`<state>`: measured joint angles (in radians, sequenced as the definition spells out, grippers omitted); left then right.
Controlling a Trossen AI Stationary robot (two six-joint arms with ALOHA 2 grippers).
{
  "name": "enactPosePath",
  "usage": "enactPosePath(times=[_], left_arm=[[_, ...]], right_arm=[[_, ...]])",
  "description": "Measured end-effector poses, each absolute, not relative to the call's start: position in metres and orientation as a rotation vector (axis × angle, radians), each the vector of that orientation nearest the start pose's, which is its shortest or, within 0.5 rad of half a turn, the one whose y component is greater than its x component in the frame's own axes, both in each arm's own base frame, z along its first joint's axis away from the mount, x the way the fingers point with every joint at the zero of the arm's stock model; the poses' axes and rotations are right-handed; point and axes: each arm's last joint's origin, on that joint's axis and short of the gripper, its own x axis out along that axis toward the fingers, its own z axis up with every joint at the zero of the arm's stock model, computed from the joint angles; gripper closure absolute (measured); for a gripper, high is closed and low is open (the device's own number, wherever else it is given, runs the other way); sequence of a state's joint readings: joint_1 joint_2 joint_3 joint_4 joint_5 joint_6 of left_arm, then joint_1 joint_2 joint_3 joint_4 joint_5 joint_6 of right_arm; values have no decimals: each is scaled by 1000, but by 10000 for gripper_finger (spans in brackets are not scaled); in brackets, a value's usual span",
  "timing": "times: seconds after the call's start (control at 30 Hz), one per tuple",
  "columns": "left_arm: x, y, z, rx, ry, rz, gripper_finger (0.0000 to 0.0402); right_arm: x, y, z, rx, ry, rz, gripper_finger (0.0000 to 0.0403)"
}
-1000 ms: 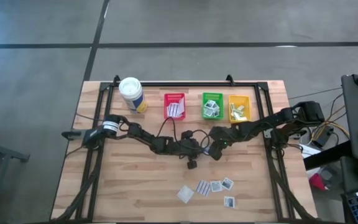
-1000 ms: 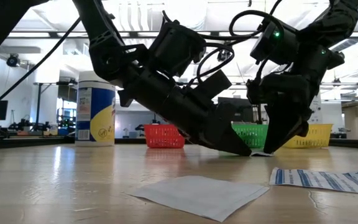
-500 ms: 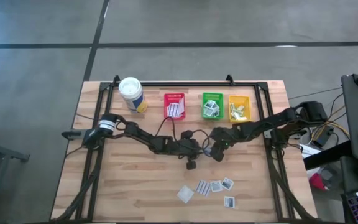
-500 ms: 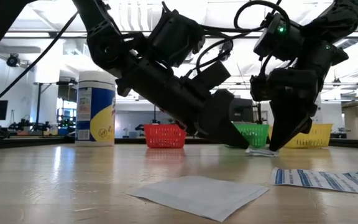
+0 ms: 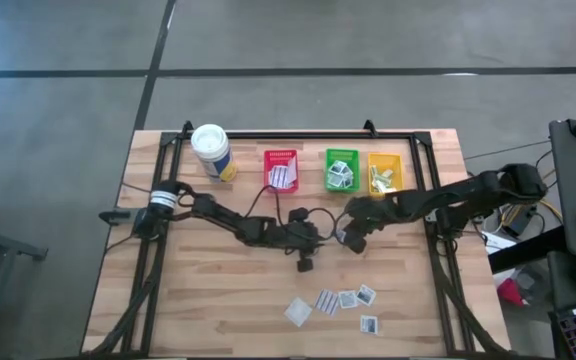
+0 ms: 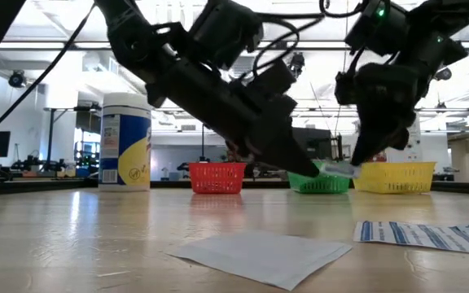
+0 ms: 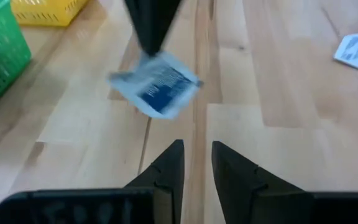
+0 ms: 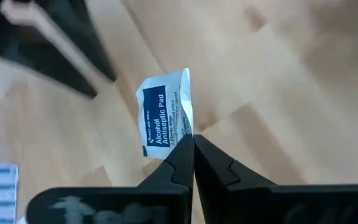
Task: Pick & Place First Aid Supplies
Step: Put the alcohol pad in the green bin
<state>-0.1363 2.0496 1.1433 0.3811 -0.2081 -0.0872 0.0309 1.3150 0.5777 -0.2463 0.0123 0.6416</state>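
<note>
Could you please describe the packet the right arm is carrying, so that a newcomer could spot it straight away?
Start at the row of red, green and yellow bins along the table's far edge, then look just in front of the green bin, where the two arms meet. There the right pincer is shut on a small white alcohol pad packet with a dark-blue label. Unlike the other packets, it hangs above the wood.

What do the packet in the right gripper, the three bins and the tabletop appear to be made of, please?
Alcohol pad packet, pinched in the right gripper: thin matte paper or foil-lined paper, going by its crimped edge and printed blue label. Red bin, green bin and yellow bin: slotted moulded plastic. Table: glued wood strips, faintly glossy.
</note>
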Motion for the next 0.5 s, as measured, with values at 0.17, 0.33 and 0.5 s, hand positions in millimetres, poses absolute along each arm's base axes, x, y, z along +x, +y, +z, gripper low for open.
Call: enactPosePath(times=[0.17, 0.33, 0.5], left_arm=[[409, -53, 143, 22, 504, 80, 321], [392, -52, 146, 35, 518, 72, 321], [374, -50, 156, 31, 507, 64, 321]], right_arm=[[220, -2, 177, 546, 863, -337, 395], [212, -18, 194, 513, 754, -403, 395], [203, -40, 206, 457, 658, -563, 395]])
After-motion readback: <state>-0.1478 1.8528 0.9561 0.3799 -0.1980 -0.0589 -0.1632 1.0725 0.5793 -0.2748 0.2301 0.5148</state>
